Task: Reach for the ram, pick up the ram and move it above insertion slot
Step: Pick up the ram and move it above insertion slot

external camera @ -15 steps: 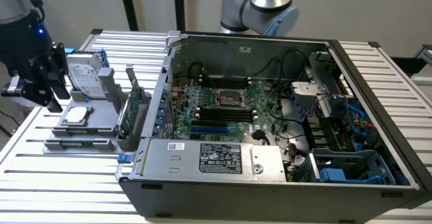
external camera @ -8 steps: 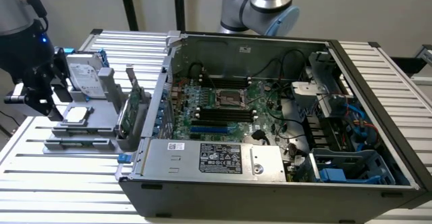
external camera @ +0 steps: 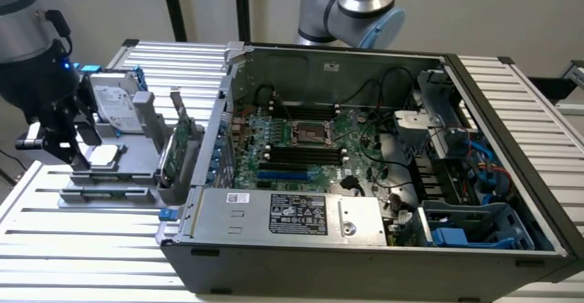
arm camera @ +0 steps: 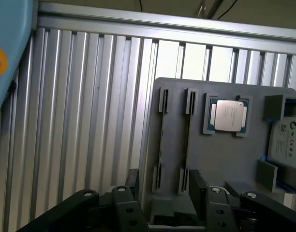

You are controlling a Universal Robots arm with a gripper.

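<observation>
- Reaching for memory: the pincer (arm camera: 165, 187) hangs open over the gray holder (arm camera: 225, 164) on the ribbed tabletop (arm camera: 90, 121), its dark fingers (arm camera: 199, 186) spread wide with nothing between them
- The holder's two narrow grooves (arm camera: 174, 140) lie just ahead of the fingers. A thin dark line runs along each, and whether either is the ram seen on edge cannot be told
- A processor (arm camera: 229, 116) sits just beside the grooves, and a silver hard drive (external camera: 114, 104) and an upright green card (external camera: 178, 146) stand on the same holder. The motherboard's black insertion slots (external camera: 306, 154) wait inside the open computer case (external camera: 365, 248), to the exterior view's right
- The step in hand looks like the reach. It seems best done by centring the fingers across one groove, square to its long edge, and coming straight down clear of the end clips and the processor
- The arm (external camera: 27, 36) stands at the exterior view's left, wrist turned downward, the pincer (external camera: 65, 149) low and near the holder's front end
</observation>
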